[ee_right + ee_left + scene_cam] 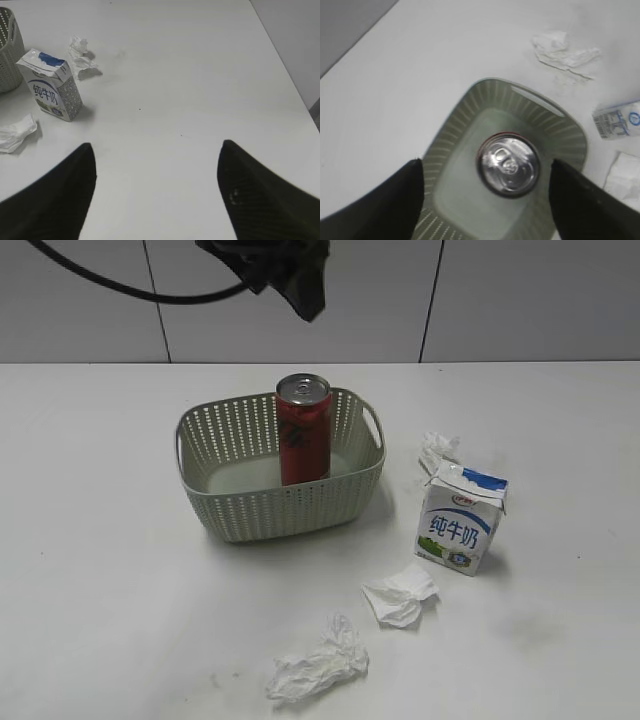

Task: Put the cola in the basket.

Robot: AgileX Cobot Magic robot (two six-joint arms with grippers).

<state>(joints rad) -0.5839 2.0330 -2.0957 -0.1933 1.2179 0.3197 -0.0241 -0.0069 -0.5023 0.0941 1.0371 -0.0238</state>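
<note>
The red cola can (303,432) stands upright inside the pale green basket (240,510) in the middle of the table. In the left wrist view its silver top (508,163) shows from above, inside the basket (455,130). My left gripper (485,167) is open and high above the can, with both fingers apart from it; in the exterior view it shows as a dark shape (290,275) at the top edge. My right gripper (156,150) is open and empty over bare table at the right, out of the exterior view.
A white-and-blue milk carton (462,518) stands right of the basket; it also shows in the right wrist view (50,85). Crumpled tissues lie behind the carton (437,450), in front of the basket (400,595) and near the front edge (318,665).
</note>
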